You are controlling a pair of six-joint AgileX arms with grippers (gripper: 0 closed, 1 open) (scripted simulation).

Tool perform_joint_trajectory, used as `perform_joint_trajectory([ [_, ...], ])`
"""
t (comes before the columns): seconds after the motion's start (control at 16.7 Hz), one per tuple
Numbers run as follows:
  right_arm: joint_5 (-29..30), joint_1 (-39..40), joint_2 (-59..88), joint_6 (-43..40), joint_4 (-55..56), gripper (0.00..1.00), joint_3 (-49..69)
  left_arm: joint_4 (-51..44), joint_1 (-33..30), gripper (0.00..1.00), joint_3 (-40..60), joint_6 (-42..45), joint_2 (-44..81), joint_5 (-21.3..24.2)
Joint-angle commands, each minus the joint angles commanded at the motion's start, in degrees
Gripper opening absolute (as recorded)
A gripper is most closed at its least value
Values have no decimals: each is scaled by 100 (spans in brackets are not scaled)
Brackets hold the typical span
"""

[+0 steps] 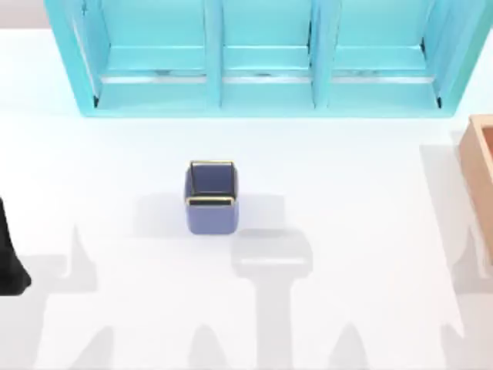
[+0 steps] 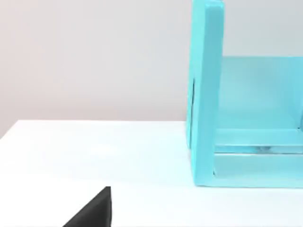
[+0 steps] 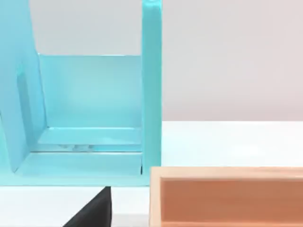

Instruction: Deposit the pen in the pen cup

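Note:
The pen cup (image 1: 211, 197), a small square periwinkle-blue cup with a thin gold rim, stands upright near the middle of the white table (image 1: 347, 177). The pen is out of view. My left arm (image 1: 9, 258) is a dark shape at the table's left edge, well away from the cup. In the left wrist view a black part of my left gripper (image 2: 94, 212) juts in low over the table. In the right wrist view a black part of my right gripper (image 3: 94, 210) sits just in front of the shelf unit and beside the wooden box.
A large turquoise shelf unit (image 1: 262, 62) with three bays spans the back of the table; its end wall (image 2: 203, 94) rises in the left wrist view. A tan wooden box (image 1: 481, 173) sits at the right edge, close in the right wrist view (image 3: 227, 196).

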Motion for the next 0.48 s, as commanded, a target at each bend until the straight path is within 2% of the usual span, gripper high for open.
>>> perform_joint_trajectory([
  [0.24, 0, 0, 0, 0, 0, 100, 0, -95, 139, 100, 167, -20, 182, 75],
  [0.48, 0, 0, 0, 0, 0, 100, 0, -633, 839, 100, 1033, -113, 1276, 515],
])
